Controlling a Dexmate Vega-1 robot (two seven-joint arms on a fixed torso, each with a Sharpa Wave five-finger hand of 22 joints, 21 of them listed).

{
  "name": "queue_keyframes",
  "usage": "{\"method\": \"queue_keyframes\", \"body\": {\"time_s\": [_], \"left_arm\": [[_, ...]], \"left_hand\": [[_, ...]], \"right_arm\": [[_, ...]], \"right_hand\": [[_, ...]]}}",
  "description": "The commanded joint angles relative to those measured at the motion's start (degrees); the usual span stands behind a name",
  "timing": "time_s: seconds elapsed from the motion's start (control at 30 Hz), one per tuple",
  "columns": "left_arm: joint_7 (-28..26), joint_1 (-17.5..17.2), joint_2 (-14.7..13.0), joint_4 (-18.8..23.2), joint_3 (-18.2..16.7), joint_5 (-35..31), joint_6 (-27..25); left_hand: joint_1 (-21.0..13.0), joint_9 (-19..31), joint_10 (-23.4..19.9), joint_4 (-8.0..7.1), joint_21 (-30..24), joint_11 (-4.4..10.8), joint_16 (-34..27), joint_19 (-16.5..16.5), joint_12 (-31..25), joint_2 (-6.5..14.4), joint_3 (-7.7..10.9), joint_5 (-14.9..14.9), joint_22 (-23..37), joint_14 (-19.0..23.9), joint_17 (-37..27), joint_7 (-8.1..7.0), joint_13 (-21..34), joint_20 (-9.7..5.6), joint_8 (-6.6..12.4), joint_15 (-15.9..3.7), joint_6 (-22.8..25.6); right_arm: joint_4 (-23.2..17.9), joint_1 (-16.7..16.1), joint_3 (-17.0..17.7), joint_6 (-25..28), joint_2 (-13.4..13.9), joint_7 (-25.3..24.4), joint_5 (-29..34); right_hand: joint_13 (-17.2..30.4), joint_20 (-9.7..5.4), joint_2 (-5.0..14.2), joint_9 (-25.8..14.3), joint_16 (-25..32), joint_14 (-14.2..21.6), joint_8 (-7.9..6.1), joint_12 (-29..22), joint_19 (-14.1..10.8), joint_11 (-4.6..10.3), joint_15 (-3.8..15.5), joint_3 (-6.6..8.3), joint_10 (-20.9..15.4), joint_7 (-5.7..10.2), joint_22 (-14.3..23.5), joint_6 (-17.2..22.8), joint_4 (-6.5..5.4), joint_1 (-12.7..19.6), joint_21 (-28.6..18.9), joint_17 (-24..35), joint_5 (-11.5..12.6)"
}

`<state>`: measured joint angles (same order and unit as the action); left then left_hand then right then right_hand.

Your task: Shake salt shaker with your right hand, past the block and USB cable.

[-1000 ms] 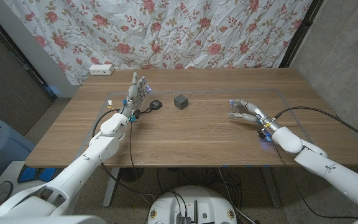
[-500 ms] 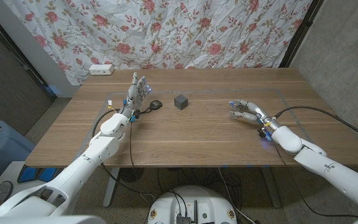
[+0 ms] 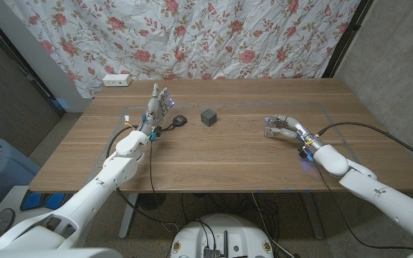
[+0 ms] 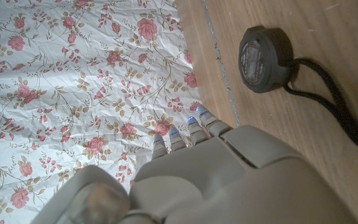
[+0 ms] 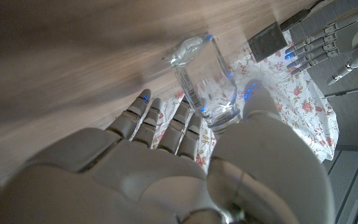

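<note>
The right hand (image 3: 284, 127) is closing on the clear glass salt shaker (image 5: 205, 83) between thumb and fingers on the table's right side, standing upright, well to the right of the small dark grey block (image 3: 208, 117). Farther left lies the USB cable (image 4: 328, 106), a black cord with a round matte puck, just beside the left hand (image 3: 156, 107), which stands fingers up and apart, holding nothing. The wooden table (image 3: 221, 161) is smooth and brown.

Even dim light; right wrist view table (image 5: 55, 56) motion-blurred.
</note>
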<state>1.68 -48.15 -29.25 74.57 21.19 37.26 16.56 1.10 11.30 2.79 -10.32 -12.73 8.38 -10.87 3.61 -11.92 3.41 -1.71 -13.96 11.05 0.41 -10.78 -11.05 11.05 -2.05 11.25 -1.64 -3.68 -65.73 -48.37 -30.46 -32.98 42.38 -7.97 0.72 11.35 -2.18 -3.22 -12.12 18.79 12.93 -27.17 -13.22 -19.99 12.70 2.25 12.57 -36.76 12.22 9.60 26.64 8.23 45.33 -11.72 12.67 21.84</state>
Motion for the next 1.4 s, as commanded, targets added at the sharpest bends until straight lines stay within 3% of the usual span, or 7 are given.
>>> {"method": "queue_keyframes", "body": {"time_s": [0.03, 0.7, 1.07, 1.4], "left_arm": [[0.0, 0.0, 0.0, -0.1, 0.0, 0.0, 0.1], [0.0, 0.0, 0.0, 0.0, 0.0, 0.0, 0.0], [0.0, 0.0, 0.0, 0.0, 0.0, 0.0, 0.0], [0.0, 0.0, 0.0, 0.0, 0.0, 0.0, 0.0]], "left_hand": [[0.0, 0.3, 0.0, -0.35, -0.3, 0.57, -0.3, 0.3, -0.2, 5.8, -0.11, -0.2, 0.3, 0.1, -0.3, -0.5, 0.2, -1.39, 0.24, -6.06, 0.2], [0.0, 0.3, 0.0, -0.35, -0.3, 0.53, -0.3, 0.3, -0.2, 5.8, -0.1, -0.2, 0.3, 0.1, -0.3, -0.45, 0.2, -1.38, 0.25, -6.1, 0.2], [0.0, 0.3, 0.0, -0.35, -0.3, 0.56, -0.3, 0.3, -0.2, 5.8, -0.1, -0.2, 0.3, 0.1, -0.3, -0.47, 0.2, -1.37, 0.24, -6.04, 0.2], [0.0, 0.3, 0.0, -0.35, -0.3, 0.52, -0.3, 0.3, -0.2, 5.8, -0.1, -0.2, 0.3, 0.1, -0.3, -0.48, 0.2, -1.38, 0.24, -6.11, 0.2]], "right_arm": [[-0.4, 0.0, 0.1, 1.0, 0.6, -0.3, 0.3], [0.8, 0.8, -0.4, 0.6, 1.3, 0.2, 0.8], [1.3, 1.1, -0.7, 0.3, 1.2, -0.4, 1.6], [1.3, 0.9, -0.7, 0.6, 0.7, -2.5, 2.5]], "right_hand": [[0.1, -0.01, -0.22, -0.1, 0.6, 0.8, -0.59, -0.4, -0.7, -0.13, 6.04, -0.45, -1.3, 0.21, 0.2, 0.9, 0.13, 0.7, 0.1, 0.2, 0.3], [0.2, -0.18, -0.9, -0.4, 1.0, 1.9, -1.66, 0.1, -1.9, -0.11, 6.63, -1.07, -3.4, 0.23, 0.2, 2.3, 0.76, 2.8, 0.1, 0.3, 0.8], [0.3, -0.45, -0.79, -0.6, 1.6, 3.4, -2.9, 0.2, -2.8, -0.07, 7.5, -1.1, -5.4, 0.27, 0.2, 4.3, 1.07, 5.3, 0.1, 0.4, 1.3], [0.5, -0.95, -0.16, -1.0, 2.7, 5.5, -4.68, 0.1, -3.9, -0.05, 8.72, -1.63, -8.9, 0.32, 0.2, 7.0, 0.49, 7.0, 0.1, 0.9, 1.7]]}}
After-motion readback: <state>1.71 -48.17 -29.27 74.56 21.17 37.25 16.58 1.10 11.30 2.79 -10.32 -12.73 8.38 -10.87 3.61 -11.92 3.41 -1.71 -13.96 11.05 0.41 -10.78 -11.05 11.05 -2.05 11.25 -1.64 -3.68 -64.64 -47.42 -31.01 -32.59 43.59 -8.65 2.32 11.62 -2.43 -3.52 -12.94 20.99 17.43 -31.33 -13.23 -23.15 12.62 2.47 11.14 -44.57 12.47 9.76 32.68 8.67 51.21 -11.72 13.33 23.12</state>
